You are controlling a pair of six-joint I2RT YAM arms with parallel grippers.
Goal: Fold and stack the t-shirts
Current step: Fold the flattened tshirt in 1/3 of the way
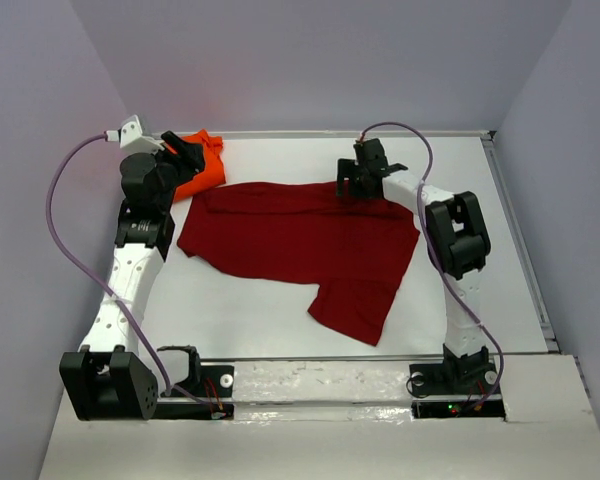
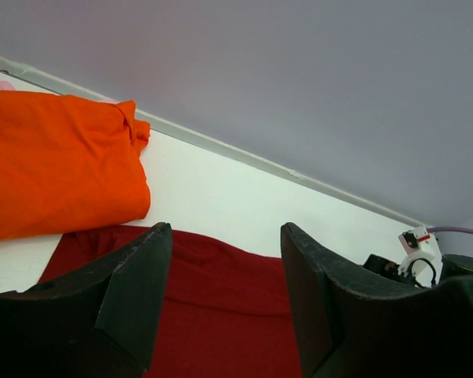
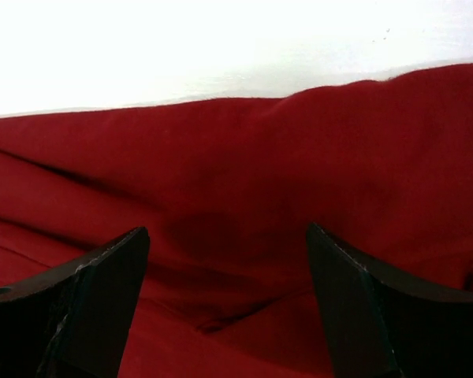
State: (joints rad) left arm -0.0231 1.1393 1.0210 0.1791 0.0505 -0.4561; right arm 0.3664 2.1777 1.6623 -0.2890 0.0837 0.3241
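Centrally crimson shirt [image 1: 300,235] spread; orange shirt [image 1: 206,168] folded.

White arm links [image 1: 130,285], black joints [image 1: 460,235], lilac cables [image 1: 50,205], black fingers [image 2: 134,291]

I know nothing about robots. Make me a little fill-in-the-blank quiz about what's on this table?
The spread-out shirt is dark ___.
The folded shirt in the far corner is bright ___.
The right pincer and the left pincer both stand ___, holding nothing.
Missing words: red; orange; open.
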